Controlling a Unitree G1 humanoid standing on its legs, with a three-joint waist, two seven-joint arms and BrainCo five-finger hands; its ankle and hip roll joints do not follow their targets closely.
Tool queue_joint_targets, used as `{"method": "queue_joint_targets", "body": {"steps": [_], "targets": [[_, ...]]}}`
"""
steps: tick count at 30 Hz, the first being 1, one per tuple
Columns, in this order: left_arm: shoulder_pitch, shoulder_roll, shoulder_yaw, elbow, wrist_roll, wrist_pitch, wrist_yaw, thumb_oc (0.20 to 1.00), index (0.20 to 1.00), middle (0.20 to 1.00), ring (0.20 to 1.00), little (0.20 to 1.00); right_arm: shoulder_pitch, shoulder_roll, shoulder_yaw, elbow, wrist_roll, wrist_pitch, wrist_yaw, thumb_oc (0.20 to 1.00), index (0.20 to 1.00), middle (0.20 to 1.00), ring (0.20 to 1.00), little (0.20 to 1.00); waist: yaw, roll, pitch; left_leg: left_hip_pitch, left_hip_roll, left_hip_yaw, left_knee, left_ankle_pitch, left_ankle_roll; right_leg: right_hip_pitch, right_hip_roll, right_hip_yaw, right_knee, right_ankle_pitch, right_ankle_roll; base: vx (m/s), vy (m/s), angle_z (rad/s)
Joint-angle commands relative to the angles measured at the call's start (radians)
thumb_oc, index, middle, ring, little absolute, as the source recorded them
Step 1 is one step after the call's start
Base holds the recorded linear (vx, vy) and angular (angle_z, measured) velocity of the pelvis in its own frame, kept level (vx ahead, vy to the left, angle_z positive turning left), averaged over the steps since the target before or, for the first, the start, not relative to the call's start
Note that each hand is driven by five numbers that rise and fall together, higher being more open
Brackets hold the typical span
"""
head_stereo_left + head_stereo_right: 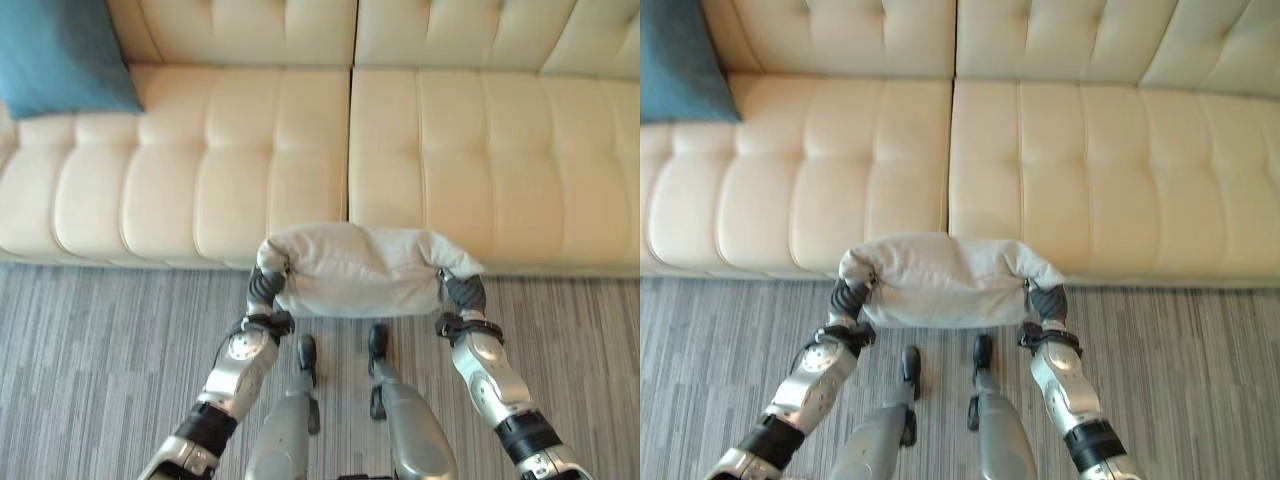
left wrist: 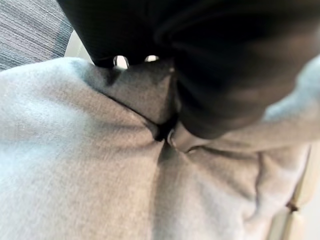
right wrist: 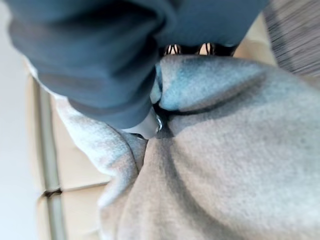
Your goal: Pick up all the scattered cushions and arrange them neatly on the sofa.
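Both hands are buried in the grey cushion (image 1: 362, 270), left hand (image 1: 266, 285) at one end, right hand (image 1: 463, 292) at the other; fingers hidden in the fabric, so their grip can't be told. The cushion hangs just off the sofa (image 1: 420, 150) front edge, above the carpet (image 1: 90, 360). Broad bare seat lies beyond it; a blue cushion (image 1: 60, 55), cut off, sits in the sofa's far left corner.

This looks like a living room in a home. A big cream sofa (image 1: 350, 150) stands on grey striped carpet (image 1: 90, 350), with a blue cushion (image 1: 60, 55) on the sofa's left end.
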Motion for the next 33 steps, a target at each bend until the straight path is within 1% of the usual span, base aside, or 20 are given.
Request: {"method": "queue_joint_targets", "body": {"steps": [1, 6, 8, 10, 12, 15, 18, 23, 26, 27, 28, 29, 30, 31, 32, 33], "targets": [[0.044, -0.021, 0.001, -0.105, 0.046, -0.015, -0.128, 0.200, 0.200, 0.200, 0.200, 0.200, 0.042, 0.012, -0.020, -0.132, -0.059, -0.017, 0.121, 0.200, 0.200, 0.200, 0.200, 0.200, 0.021, 0.014, -0.150, 0.045, -0.014, 0.029, -0.006, -0.085, -0.029, 0.062, 0.025, -0.021, 0.000, -0.157, 0.086, 0.10, -0.005, 0.01], [0.181, 0.015, 0.064, -0.158, 0.083, 0.012, -0.177, 0.200, 0.200, 0.200, 0.200, 0.200, 0.152, -0.013, -0.063, -0.188, -0.102, 0.007, 0.170, 0.200, 0.200, 0.200, 0.200, 0.200, 0.036, 0.011, -0.213, 0.130, -0.007, 0.042, -0.006, -0.112, -0.022, 0.144, 0.032, -0.016, -0.004, -0.182, 0.087, 0.08, 0.002, -0.06], [0.225, 0.024, 0.094, -0.191, 0.101, 0.019, -0.185, 0.200, 0.200, 0.200, 0.200, 0.200, 0.191, -0.028, -0.084, -0.227, -0.141, 0.020, 0.175, 0.200, 0.200, 0.200, 0.200, 0.200, 0.037, 0.010, -0.231, 0.154, -0.006, 0.044, -0.006, -0.122, -0.020, 0.170, 0.035, -0.013, -0.004, -0.192, 0.085, 0.05, -0.012, -0.07], [0.239, 0.032, 0.105, -0.212, 0.112, 0.021, -0.185, 0.200, 0.200, 0.200, 0.200, 0.200, 0.211, -0.028, -0.094, -0.243, -0.141, 0.025, 0.180, 0.200, 0.200, 0.200, 0.200, 0.200, 0.038, 0.010, -0.239, 0.165, -0.005, 0.045, -0.006, -0.125, -0.018, 0.182, 0.036, -0.013, -0.004, -0.197, 0.084, 0.04, -0.007, -0.09], [0.290, 0.048, 0.143, -0.278, 0.146, 0.020, -0.192, 0.200, 0.200, 0.200, 0.200, 0.200, 0.267, -0.041, -0.117, -0.308, -0.154, 0.034, 0.200, 0.200, 0.200, 0.200, 0.200, 0.200, 0.039, 0.009, -0.253, 0.196, -0.005, 0.049, -0.006, -0.138, -0.011, 0.211, 0.039, -0.013, -0.004, -0.208, 0.083, 0.04, -0.001, -0.06], [0.337, 0.052, 0.175, -0.337, 0.159, 0.020, -0.197, 0.200, 0.200, 0.200, 0.200, 0.200, 0.309, -0.054, -0.133, -0.382, -0.171, 0.039, 0.221, 0.200, 0.200, 0.200, 0.200, 0.200, 0.044, 0.007, -0.262, 0.218, -0.005, 0.046, -0.006, -0.149, -0.002, 0.229, 0.041, -0.008, -0.004, -0.219, 0.083, 0.03, 0.001, -0.05], [0.354, 0.048, 0.180, -0.358, 0.157, 0.021, -0.197, 0.200, 0.200, 0.200, 0.200, 0.200, 0.320, -0.059, -0.132, -0.411, -0.172, 0.040, 0.229, 0.200, 0.200, 0.200, 0.200, 0.200, 0.048, 0.007, -0.265, 0.226, -0.009, 0.045, -0.006, -0.154, 0.005, 0.238, 0.040, -0.006, -0.004, -0.222, 0.085, 0.01, 0.031, -0.04], [0.334, 0.042, 0.158, -0.336, 0.157, 0.024, -0.164, 0.200, 0.200, 0.200, 0.200, 0.200, 0.290, -0.052, -0.118, -0.410, -0.180, 0.039, 0.205, 0.200, 0.200, 0.200, 0.200, 0.200, 0.055, 0.006, -0.248, 0.224, -0.020, 0.034, -0.006, -0.156, 0.025, 0.238, 0.027, -0.012, 0.007, -0.217, 0.093, 0.00, 0.091, -0.05], [0.315, 0.049, 0.149, -0.325, 0.157, 0.028, -0.152, 0.200, 0.200, 0.200, 0.200, 0.200, 0.279, -0.048, -0.118, -0.409, -0.193, 0.040, 0.187, 0.200, 0.200, 0.200, 0.200, 0.200, 0.059, 0.008, -0.220, 0.209, -0.028, 0.015, -0.006, -0.149, 0.040, 0.199, 0.013, -0.019, 0.093, -0.247, 0.095, -0.04, 0.160, 0.10], [0.304, 0.053, 0.150, -0.325, 0.156, 0.028, -0.141, 0.200, 0.200, 0.200, 0.200, 0.200, 0.281, -0.045, -0.129, -0.416, -0.209, 0.041, 0.172, 0.200, 0.200, 0.200, 0.200, 0.200, 0.056, 0.008, -0.191, 0.186, -0.040, -0.004, 0.021, -0.158, 0.056, 0.146, -0.004, -0.023, 0.196, -0.274, 0.095, -0.04, 0.236, 0.18], [0.300, 0.054, 0.152, -0.328, 0.161, 0.027, -0.134, 0.200, 0.200, 0.200, 0.200, 0.200, 0.286, -0.039, -0.134, -0.417, -0.212, 0.039, 0.171, 0.200, 0.200, 0.200, 0.200, 0.200, 0.054, 0.007, -0.180, 0.177, -0.049, -0.012, 0.034, -0.165, 0.067, 0.110, -0.017, -0.024, 0.267, -0.281, 0.099, -0.03, 0.245, 0.15], [0.298, 0.055, 0.157, -0.328, 0.167, 0.027, -0.129, 0.200, 0.200, 0.200, 0.200, 0.200, 0.289, -0.035, -0.137, -0.414, -0.217, 0.037, 0.167, 0.200, 0.200, 0.200, 0.200, 0.200, 0.052, 0.010, -0.170, 0.179, -0.053, -0.016, 0.037, -0.170, 0.076, 0.084, -0.026, -0.024, 0.326, -0.273, 0.099, 0.01, 0.196, 0.23], [0.294, 0.056, 0.162, -0.331, 0.172, 0.024, -0.124, 0.200, 0.200, 0.200, 0.200, 0.200, 0.288, -0.032, -0.139, -0.411, -0.225, 0.036, 0.164, 0.200, 0.200, 0.200, 0.200, 0.200, 0.050, 0.010, -0.157, 0.181, -0.058, -0.015, 0.040, -0.175, 0.086, 0.047, -0.041, -0.025, 0.404, -0.250, 0.099, 0.01, 0.128, 0.25], [0.293, 0.056, 0.162, -0.331, 0.172, 0.024, -0.124, 0.200, 0.200, 0.200, 0.200, 0.200, 0.287, -0.032, -0.139, -0.411, -0.225, 0.036, 0.164, 0.200, 0.200, 0.200, 0.200, 0.200, 0.050, 0.008, -0.157, 0.179, -0.061, -0.014, 0.041, -0.175, 0.086, 0.040, -0.044, -0.022, 0.413, -0.253, 0.100, 0.01, 0.163, 0.34], [0.289, 0.059, 0.170, -0.334, 0.176, 0.020, -0.118, 0.200, 0.200, 0.200, 0.200, 0.200, 0.283, -0.028, -0.134, -0.404, -0.233, 0.033, 0.160, 0.200, 0.200, 0.200, 0.200, 0.200, 0.048, 0.009, -0.140, 0.188, -0.067, -0.007, 0.035, -0.180, 0.098, -0.011, -0.057, -0.017, 0.515, -0.217, 0.099, 0.04, 0.125, 0.19], [0.283, 0.055, 0.172, -0.333, 0.183, 0.019, -0.113, 0.200, 0.200, 0.200, 0.200, 0.200, 0.279, -0.023, -0.131, -0.395, -0.237, 0.034, 0.156, 0.200, 0.200, 0.200, 0.200, 0.200, 0.049, 0.008, -0.134, 0.193, -0.069, -0.007, 0.034, -0.184, 0.099, -0.042, -0.050, -0.006, 0.556, -0.222, 0.095, 0.07, 0.121, 0.16]]}}
